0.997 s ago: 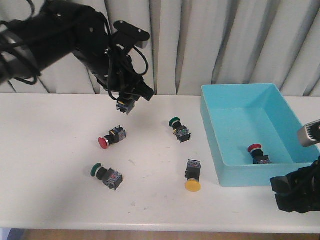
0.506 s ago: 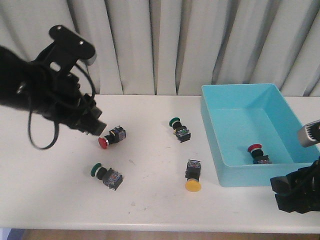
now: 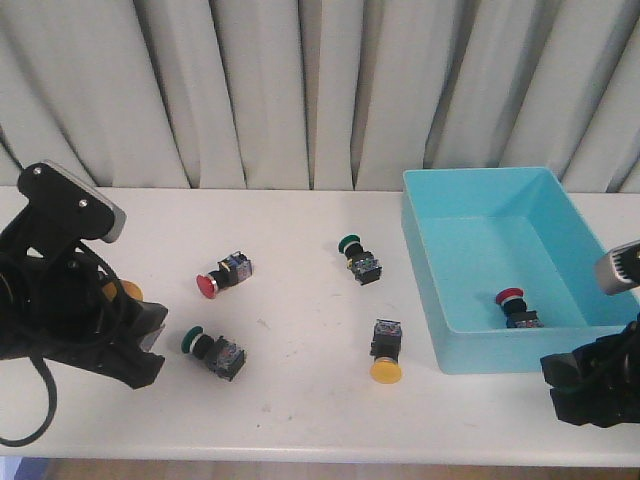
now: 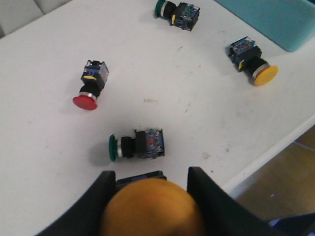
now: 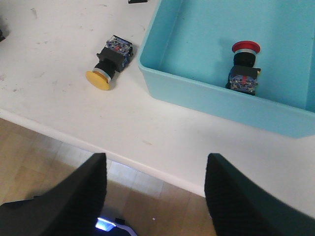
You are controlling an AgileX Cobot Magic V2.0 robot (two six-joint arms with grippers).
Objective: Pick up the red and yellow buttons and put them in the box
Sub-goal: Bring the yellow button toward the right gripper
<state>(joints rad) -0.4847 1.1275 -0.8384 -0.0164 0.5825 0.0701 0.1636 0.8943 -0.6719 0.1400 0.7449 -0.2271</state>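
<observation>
My left gripper (image 3: 140, 330) hangs well above the table's front left, shut on a yellow button (image 3: 122, 291). Its orange-yellow cap (image 4: 150, 209) fills the gap between the fingers (image 4: 204, 189). A red button (image 3: 222, 276) (image 4: 90, 88) lies on its side left of centre. A second yellow button (image 3: 386, 352) (image 5: 109, 64) lies near the box (image 3: 480, 240), cap toward the front edge. Another red button (image 3: 514, 306) (image 5: 243, 66) lies inside the turquoise box (image 5: 221, 98). My right gripper (image 3: 590, 385) (image 5: 155, 162) is open and holds nothing, past the table's front edge by the box's near right corner.
Two green-capped buttons lie on the table: one (image 3: 213, 351) (image 4: 140, 145) just ahead of my left gripper, the other (image 3: 359, 258) (image 4: 177, 11) at mid table. The white table's front edge (image 5: 162, 172) runs under my right gripper. A pleated curtain hangs behind.
My left arm has swung from the back centre of the table to the front left, carrying the yellow button. The right arm and the loose buttons have not moved.
</observation>
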